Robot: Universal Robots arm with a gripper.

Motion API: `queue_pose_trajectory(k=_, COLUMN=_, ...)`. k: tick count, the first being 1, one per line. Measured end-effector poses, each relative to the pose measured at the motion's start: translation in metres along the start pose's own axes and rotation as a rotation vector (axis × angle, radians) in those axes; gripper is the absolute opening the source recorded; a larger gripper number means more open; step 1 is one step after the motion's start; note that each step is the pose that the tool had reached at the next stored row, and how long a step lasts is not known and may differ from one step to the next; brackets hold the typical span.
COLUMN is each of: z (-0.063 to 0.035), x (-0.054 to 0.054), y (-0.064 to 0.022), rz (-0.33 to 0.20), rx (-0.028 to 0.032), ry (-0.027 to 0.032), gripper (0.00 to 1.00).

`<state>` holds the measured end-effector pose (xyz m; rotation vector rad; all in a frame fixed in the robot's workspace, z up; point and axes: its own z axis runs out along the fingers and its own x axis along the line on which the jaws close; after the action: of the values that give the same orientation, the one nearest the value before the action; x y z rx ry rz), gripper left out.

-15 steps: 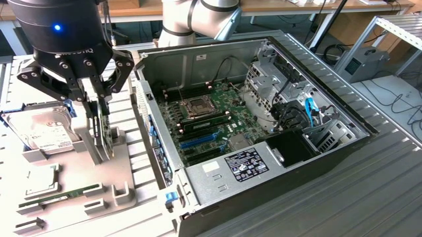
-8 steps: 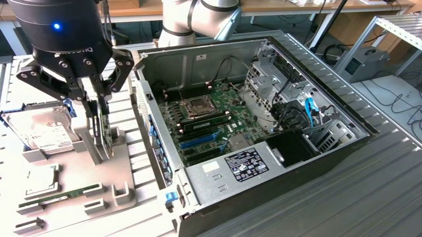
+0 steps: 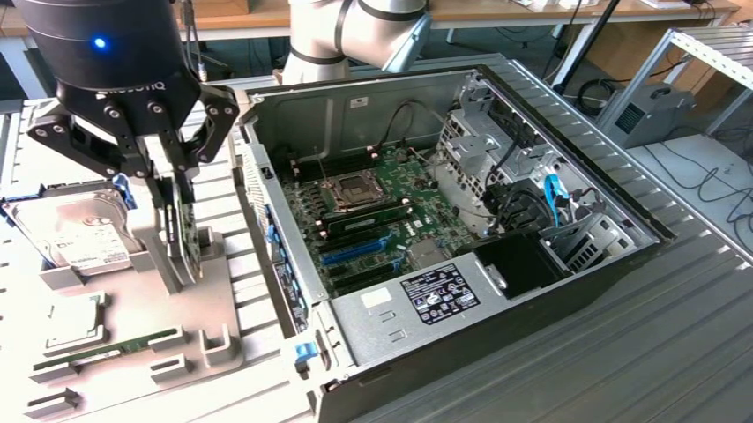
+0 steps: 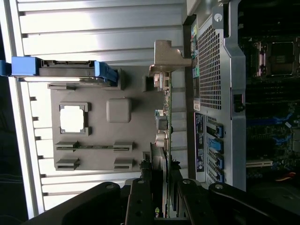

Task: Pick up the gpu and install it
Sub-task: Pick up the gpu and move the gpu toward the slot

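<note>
The gpu, a thin flat green card, stands on edge in a grey slotted holder beside the open black computer case; the black gripper has its jaws clamped on the card's upper edge. At the wrist, the gpu runs edge-on into the gripper.

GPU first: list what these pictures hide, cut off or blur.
- Exterior view: the gripper covers the top of the gpu.
- Wrist view: the gpu is edge-on, so its faces are hidden.
- Exterior view: the hard drive label is too small to read.
- Wrist view: the picture's edge cuts off the motherboard.
</note>
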<state>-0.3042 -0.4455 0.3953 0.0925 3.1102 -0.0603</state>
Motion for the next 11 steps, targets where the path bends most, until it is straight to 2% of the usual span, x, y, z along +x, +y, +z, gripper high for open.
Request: queue_pose_trajectory(k=11, z=-0.003, x=-0.0001, y=-0.0001, rz=0.0, rx=0.0, ry=-0.0001, gripper=0.26)
